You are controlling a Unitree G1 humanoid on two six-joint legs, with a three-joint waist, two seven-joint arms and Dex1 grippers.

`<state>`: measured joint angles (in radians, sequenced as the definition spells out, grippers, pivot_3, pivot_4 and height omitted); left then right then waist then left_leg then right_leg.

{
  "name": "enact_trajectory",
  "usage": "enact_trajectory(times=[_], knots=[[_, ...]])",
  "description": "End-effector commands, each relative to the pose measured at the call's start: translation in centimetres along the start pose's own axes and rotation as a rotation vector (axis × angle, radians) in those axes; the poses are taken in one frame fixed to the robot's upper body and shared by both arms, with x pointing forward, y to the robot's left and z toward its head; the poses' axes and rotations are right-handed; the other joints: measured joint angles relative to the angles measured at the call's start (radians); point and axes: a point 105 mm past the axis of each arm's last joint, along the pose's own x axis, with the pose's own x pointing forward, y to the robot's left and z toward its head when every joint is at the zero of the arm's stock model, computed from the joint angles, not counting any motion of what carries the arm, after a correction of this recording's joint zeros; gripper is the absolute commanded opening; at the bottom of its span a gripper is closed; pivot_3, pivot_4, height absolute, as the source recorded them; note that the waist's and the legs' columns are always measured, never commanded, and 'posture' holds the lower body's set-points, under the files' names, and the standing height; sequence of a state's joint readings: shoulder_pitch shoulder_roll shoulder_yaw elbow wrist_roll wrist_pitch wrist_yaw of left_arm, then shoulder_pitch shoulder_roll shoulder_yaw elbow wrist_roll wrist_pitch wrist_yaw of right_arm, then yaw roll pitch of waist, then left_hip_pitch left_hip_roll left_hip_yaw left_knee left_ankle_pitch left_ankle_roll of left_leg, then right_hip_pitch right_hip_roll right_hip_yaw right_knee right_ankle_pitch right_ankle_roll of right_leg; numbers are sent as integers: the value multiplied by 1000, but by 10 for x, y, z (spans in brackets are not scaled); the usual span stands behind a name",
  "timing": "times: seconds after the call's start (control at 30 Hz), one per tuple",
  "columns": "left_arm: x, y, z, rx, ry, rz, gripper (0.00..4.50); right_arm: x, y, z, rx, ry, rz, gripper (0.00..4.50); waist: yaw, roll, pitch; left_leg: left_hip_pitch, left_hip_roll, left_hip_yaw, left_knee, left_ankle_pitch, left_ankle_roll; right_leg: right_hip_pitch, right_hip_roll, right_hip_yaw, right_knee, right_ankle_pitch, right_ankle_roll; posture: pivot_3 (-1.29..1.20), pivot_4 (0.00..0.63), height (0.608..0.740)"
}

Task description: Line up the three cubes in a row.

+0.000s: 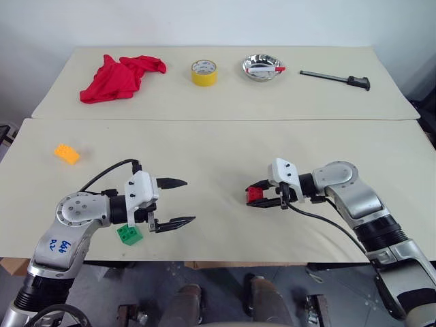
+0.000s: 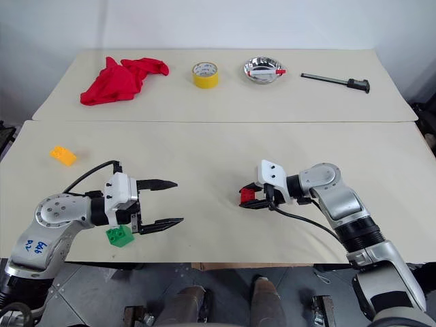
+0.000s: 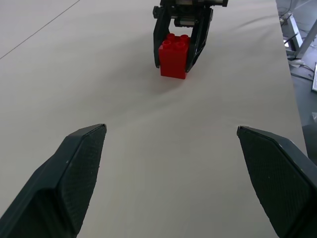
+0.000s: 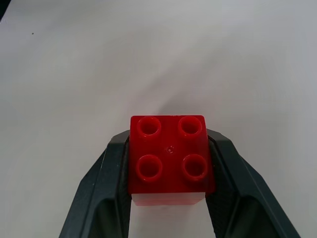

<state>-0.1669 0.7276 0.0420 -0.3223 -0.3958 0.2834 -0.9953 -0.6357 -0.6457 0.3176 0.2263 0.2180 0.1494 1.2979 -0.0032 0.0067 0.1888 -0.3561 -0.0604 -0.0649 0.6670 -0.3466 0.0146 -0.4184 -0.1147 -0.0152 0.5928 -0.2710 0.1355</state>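
My right gripper [image 1: 257, 196] is opening around the red cube [image 1: 255, 193], which rests on the near table right of centre; the right wrist view shows the red cube [image 4: 170, 158] between both fingers. The red cube [image 3: 174, 55] also appears in the left wrist view, straight ahead. My left gripper [image 1: 176, 202] hangs open and holds nothing, pointing toward the red cube. The green cube [image 1: 129, 235] lies just under the left hand near the front edge. An orange-yellow cube [image 1: 67, 154] sits far left on the near table.
On the far table lie a red cloth [image 1: 119, 77], a yellow tape roll [image 1: 204, 72], a metal bowl [image 1: 263, 67] and a dark-handled tool [image 1: 336, 78]. A seam runs between the two tables.
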Motion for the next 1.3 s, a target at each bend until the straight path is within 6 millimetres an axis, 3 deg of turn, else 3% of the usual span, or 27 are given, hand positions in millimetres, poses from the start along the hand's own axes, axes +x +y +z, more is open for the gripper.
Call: enact_trajectory(times=[0.03,0.13,0.23,0.27,0.37,0.47,0.57,0.67,0.87,1.03,1.1,1.23,1.3], knots=[[-8,5,11,55,-19,51,4500,4,4,-8,-13,-9,52,2481,-1,0,0,0,0,0,0,0,-1,0,0,0,0,0,0,0,150,740],[-25,18,17,42,-89,189,4500,-6,-4,11,-149,-90,20,3480,-2,0,0,0,1,0,0,0,-1,-1,0,0,1,0,-1,0,150,740],[-80,31,14,-2,-175,422,4500,-33,0,54,-253,-357,-1,4450,-6,0,0,-1,1,1,0,-1,-1,-3,1,0,1,0,-1,0,150,740],[-97,29,7,-13,-161,473,4500,-41,4,62,-234,-444,10,4450,-9,0,0,-3,2,1,0,-1,-2,-5,1,0,1,0,-1,0,150,740],[-136,18,-13,-80,-107,580,4500,-48,16,58,-213,-509,41,4450,-7,-1,-1,-4,5,0,0,-2,-4,-6,0,-2,2,-2,-3,0,150,740],[-182,-11,-52,-215,27,674,4500,-47,36,49,-233,-580,97,4450,-1,-2,-1,-4,5,0,0,-3,-4,-5,1,-3,1,-2,-4,0,150,740],[-200,-52,-83,-392,126,630,4500,-39,47,38,-254,-568,125,4450,-4,-2,-1,-3,4,2,0,-3,-3,-5,0,-2,2,-2,-4,0,150,740],[-197,-67,-87,-375,166,597,4500,-38,52,32,-277,-554,136,4450,7,-3,-1,-3,4,3,2,-4,-1,-5,-1,0,0,-2,-4,0,150,740],[-165,-66,-74,-339,76,525,4500,-41,58,31,-295,-557,146,4450,22,-3,-1,4,5,0,4,-7,-2,5,-2,-1,-3,-2,-6,0,150,740],[-130,-65,-77,-288,76,398,4500,-42,78,42,-217,-556,254,4450,23,-3,-2,4,8,0,3,-8,-4,4,-1,-3,-2,-3,-8,0,150,740],[-117,-51,-84,-286,69,419,4500,-40,82,44,-210,-568,241,4450,24,-3,-2,4,10,0,3,-9,-5,4,0,-3,-2,-4,-8,0,150,740],[-99,-48,-94,-312,74,359,4500,-40,85,46,-196,-568,215,4450,20,-3,-2,4,10,0,6,-9,-6,4,1,-4,-1,-4,-8,0,150,740],[-100,-42,-95,-296,72,386,4111,-41,86,46,-194,-561,208,4500,15,-3,-2,4,10,1,7,-10,-5,4,1,-3,0,-4,-8,0,150,740]])
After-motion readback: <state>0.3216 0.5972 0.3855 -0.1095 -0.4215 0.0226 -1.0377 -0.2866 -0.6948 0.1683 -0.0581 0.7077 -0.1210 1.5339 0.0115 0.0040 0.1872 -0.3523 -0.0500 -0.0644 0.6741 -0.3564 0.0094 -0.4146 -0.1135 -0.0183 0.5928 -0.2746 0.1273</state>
